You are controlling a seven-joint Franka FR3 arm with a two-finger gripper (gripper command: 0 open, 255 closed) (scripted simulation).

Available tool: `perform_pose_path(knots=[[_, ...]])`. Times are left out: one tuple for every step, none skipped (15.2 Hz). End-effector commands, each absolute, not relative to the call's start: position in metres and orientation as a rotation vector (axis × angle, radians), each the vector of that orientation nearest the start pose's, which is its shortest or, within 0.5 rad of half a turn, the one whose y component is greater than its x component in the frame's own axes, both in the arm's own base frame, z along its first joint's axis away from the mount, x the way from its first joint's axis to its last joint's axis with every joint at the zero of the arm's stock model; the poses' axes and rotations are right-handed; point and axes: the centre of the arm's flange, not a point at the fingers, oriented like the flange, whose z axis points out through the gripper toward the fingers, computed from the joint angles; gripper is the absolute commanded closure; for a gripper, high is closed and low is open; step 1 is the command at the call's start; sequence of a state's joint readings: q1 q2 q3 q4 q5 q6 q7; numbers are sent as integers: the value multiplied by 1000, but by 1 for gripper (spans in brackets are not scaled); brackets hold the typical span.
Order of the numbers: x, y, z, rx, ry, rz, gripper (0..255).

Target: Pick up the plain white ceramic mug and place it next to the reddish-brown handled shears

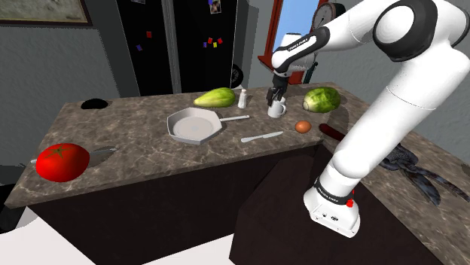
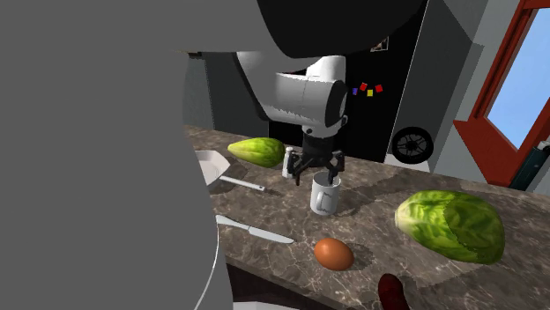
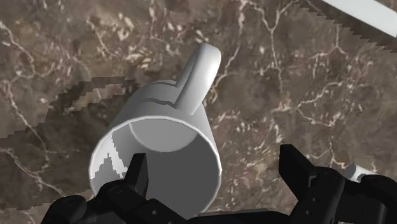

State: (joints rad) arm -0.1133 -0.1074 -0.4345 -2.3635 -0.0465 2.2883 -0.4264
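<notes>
The plain white mug [image 1: 277, 110] stands upright on the brown stone counter [image 1: 143, 143], between a frying pan and a lettuce. From the second exterior view the mug [image 2: 324, 195] shows its handle turned toward the camera. My black gripper [image 1: 276, 95] hangs open just over its rim [image 2: 316, 175]. In the wrist view the mug [image 3: 159, 149] sits under the gripper [image 3: 216, 168]; one finger [image 3: 137, 178] is over the mug's opening, the other [image 3: 299, 172] outside its wall, neither touching. The shears' reddish-brown handle [image 1: 330, 132] lies near the counter's corner [image 2: 392, 291], partly hidden by the arm.
A white frying pan [image 1: 194, 125], a knife [image 1: 262, 137] and a brown egg [image 1: 302, 126] lie near the mug. A lettuce [image 1: 321, 98], a green squash [image 1: 215, 97] and a small shaker [image 1: 242, 98] stand behind. A tomato [image 1: 62, 161] sits far left.
</notes>
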Motion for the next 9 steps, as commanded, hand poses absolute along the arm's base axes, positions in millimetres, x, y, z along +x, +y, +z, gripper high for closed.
perform_pose_path(knots=[[418,-256,361,-3141,141,-40,0],[418,-256,361,-3141,141,-40,0],[418,-256,361,-3141,141,-40,0],[418,-256,361,-3141,141,-40,0],[418,-256,361,-3141,141,-40,0],[418,-256,361,-3141,141,-40,0],[418,-256,361,-3141,141,-40,0],[418,-256,361,-3141,141,-40,0],[418,-256,361,-3141,141,-40,255]])
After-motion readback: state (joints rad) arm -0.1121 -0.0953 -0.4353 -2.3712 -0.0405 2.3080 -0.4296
